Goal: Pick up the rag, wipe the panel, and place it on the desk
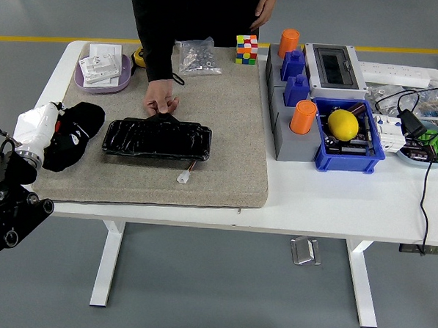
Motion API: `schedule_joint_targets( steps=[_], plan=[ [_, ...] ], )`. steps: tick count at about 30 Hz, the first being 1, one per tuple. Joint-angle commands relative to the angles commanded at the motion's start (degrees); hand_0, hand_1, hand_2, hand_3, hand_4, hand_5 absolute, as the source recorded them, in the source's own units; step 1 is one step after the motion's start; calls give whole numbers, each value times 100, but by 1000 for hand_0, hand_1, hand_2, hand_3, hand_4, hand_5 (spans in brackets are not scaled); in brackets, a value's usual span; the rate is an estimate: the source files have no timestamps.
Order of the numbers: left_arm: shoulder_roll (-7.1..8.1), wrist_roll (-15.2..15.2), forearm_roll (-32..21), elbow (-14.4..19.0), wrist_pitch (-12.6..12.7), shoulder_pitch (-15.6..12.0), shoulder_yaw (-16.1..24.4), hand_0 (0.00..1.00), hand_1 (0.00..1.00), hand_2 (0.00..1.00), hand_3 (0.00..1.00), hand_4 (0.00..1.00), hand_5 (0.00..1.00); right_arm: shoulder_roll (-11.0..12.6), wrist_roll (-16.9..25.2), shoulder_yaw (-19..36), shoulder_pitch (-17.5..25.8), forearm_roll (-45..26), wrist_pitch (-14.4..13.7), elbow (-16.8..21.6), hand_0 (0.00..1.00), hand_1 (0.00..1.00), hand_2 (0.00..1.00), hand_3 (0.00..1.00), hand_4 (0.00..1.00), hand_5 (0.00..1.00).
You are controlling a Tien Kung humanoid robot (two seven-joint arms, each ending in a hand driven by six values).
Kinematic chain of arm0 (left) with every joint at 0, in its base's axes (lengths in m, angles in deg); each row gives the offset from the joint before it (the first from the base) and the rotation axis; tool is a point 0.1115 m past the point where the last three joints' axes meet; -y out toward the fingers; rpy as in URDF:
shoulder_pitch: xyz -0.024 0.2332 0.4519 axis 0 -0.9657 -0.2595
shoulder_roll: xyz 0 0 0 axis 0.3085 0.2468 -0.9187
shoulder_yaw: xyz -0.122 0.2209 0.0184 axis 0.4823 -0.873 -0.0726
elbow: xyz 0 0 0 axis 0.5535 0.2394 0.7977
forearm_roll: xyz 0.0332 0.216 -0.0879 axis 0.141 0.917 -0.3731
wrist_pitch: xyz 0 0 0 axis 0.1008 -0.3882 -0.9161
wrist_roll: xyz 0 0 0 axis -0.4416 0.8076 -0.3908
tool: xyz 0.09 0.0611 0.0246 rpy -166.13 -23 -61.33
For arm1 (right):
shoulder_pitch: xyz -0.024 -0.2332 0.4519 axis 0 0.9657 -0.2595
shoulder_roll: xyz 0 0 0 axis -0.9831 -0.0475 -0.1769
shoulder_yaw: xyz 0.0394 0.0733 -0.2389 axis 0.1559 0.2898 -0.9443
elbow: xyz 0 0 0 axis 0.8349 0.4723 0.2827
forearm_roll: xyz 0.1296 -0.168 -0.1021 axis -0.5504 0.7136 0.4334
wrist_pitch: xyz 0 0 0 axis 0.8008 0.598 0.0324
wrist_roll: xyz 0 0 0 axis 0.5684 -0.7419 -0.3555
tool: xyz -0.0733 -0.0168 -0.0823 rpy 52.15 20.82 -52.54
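The left hand (39, 125), sheathed in a white covering, lay at the left edge of the white counter (335, 199), its fingers clamped on the black rag (75, 134). The rag rested crumpled on the left part of the beige felt mat (228, 128), just beside the hand and a short gap to the left of the black panel (157, 139). The panel lay flat and lengthwise on the mat, with a small white connector (182, 177) on a short lead just below its right end. A person stood at the far side of the counter in dark clothing; one of the person's hands (160, 100) rested on the panel's far edge, gripping it near the middle. The right hand of the robot did not appear in the head view. Behind the panel sat a clear bag of small metal parts (196, 56) and a multicoloured puzzle cube (246, 49). At the far left corner a lavender tray (104, 79) carried white pieces. To the right of the mat stood grey blocks (287, 134) bearing two orange cylinders (303, 117) and blue fittings, an electrical box with a dark window (334, 67), and a blue bin (348, 152) containing a yellow lemon (343, 124). A white power strip (396, 73) and black cables (424, 182) occupied the right end.
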Motion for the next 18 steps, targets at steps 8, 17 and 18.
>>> schedule_joint_targets(
  steps=[8, 17, 18],
  plan=[
    [2, 5, -338, -81, -256, -3, -43, 433, 621, 715, 552, 588, 14, 0, 0, 2, -5, -14, 4, 0, 726, 663, 696, 587, 943, 584],
    [68, -47, -413, -50, -506, -1, 26, 521, 759, 804, 560, 625, 35, -1, 1, 12, -17, -19, 6, 0, 726, 663, 696, 587, 944, 585],
    [81, -37, -436, -40, -537, -1, 36, 633, 811, 853, 619, 771, 148, 0, -2, 21, -19, -13, 7, 0, 726, 663, 696, 587, 944, 585]
  ],
)
